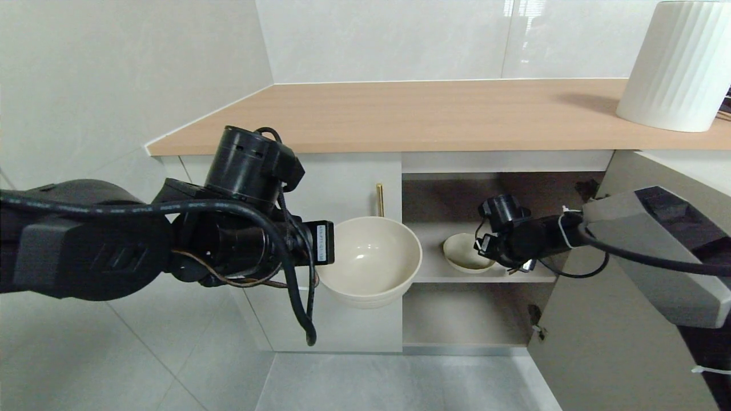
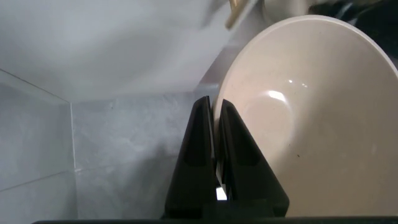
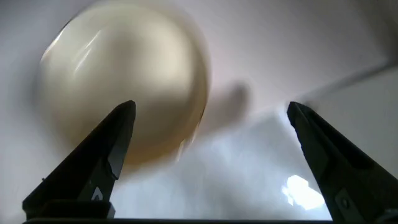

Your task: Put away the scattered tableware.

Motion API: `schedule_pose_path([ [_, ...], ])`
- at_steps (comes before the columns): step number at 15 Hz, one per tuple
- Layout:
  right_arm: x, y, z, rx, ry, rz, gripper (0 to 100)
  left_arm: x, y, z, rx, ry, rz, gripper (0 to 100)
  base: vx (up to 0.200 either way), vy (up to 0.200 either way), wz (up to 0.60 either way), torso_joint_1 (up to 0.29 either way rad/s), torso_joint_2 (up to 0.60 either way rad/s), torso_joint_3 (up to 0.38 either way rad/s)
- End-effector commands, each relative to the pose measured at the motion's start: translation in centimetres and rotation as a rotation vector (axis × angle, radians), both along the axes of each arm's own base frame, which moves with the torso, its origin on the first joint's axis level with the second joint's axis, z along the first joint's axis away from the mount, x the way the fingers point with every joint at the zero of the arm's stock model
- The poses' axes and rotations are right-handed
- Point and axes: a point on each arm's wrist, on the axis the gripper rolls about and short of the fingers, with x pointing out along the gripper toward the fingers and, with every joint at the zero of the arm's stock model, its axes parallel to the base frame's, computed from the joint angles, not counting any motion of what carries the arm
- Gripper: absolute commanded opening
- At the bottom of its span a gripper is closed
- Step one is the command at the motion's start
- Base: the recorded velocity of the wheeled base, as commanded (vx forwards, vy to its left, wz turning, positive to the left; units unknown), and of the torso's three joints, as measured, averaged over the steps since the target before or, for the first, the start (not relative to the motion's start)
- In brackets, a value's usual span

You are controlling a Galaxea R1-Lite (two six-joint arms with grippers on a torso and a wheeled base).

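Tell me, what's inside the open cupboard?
A small cream bowl sits on its shelf, the open right gripper beside it. The arm hides whatever is behind it.

A white ribbed vase (image 1: 677, 63) is seen at the upper right, set on a wooden countertop (image 1: 400, 114) spanning the upper frame; a brass handle (image 1: 379, 200) is mounted near the centre.

Small bowl (image 3: 124, 87) blurred; large bowl (image 2: 311, 118) cut off at left wrist view's edge

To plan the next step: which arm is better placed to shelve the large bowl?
Left: the left gripper clamps the large bowl by its rim; the right gripper is open, empty.
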Motion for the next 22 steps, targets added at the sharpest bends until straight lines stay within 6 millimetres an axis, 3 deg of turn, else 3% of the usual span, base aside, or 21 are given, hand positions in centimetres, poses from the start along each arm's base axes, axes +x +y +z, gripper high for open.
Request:
schedule_pose_path([
  [1, -5.6, 0.6, 6.9, 0.094, -0.019, 0.155, 100, 0.8, -0.9, -1.8, 0.038, 0.036, -0.018, 0, 0.000, 0.000, 0.00, 0.000, 0.00, 0.000],
  [3, -9.4, 0.2, 8.9, 0.038, 0.004, 0.277, 100, 1.4, -1.5, -2.9, 0.051, 0.053, -0.024, 0, 0.000, 0.000, 0.00, 0.000, 0.00, 0.000],
  [6, -13.4, 0.6, 12.0, 0.049, -0.029, 0.407, 100, 1.9, -2.9, -5.3, 0.116, 0.098, -0.057, 0, 0.000, 0.000, 0.00, 0.000, 0.00, 0.000],
  [8, -16.8, 0.6, 14.3, 0.120, -0.004, 0.553, 100, 2.5, -5.0, -7.5, 0.176, 0.051, -0.050, 0, 0.000, 0.000, 0.00, 0.000, 0.00, 0.000],
  [10, -18.8, 1.3, 15.1, 0.151, 0.047, 0.662, 100, 2.6, -6.5, -8.9, 0.239, 0.007, -0.027, 0, 0.000, 0.000, 0.00, 0.000, 0.00, 0.000],
  [13, -19.6, 3.0, 13.9, 0.137, 0.097, 0.721, 100, 2.0, -7.4, -9.1, 0.251, -0.001, -0.043, 0, 0.000, 0.000, 0.00, 0.000, 0.00, 0.000],
  [18, -18.2, 4.7, 10.7, 0.118, 0.189, 0.727, 100, 0.8, -8.2, -8.1, 0.245, -0.036, -0.054, 0, 0.000, 0.000, 0.00, 0.000, 0.00, 0.000],
  [22, -17.4, 5.5, 9.2, 0.117, 0.201, 0.728, 100, -0.1, -8.5, -6.9, 0.230, -0.064, -0.067, 0, 0.000, 0.000, 0.00, 0.000, 0.00, 0.000],
])
